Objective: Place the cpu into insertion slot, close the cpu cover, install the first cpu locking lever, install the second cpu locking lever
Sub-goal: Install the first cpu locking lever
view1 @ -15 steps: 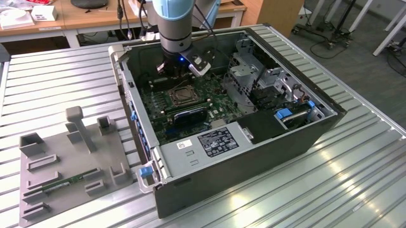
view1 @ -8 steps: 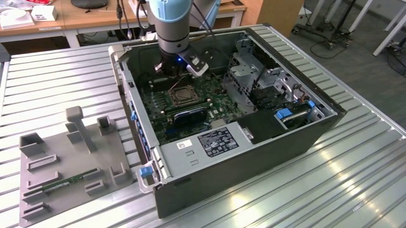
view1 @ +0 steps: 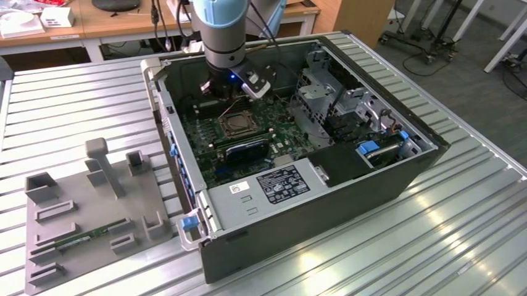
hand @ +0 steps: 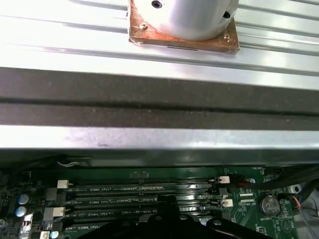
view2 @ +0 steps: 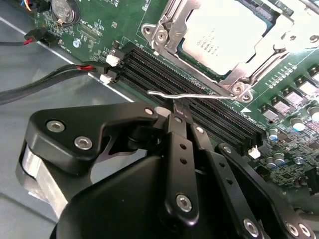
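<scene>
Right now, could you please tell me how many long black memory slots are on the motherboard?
4 memory slots, lying parallel side by side next to the cpu; the pincer covers parts, so more may be hidden.

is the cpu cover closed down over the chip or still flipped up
Closed. In the second wrist view the cpu cover lies flat around the cpu, its frame overlapping the chip's edges.
</scene>
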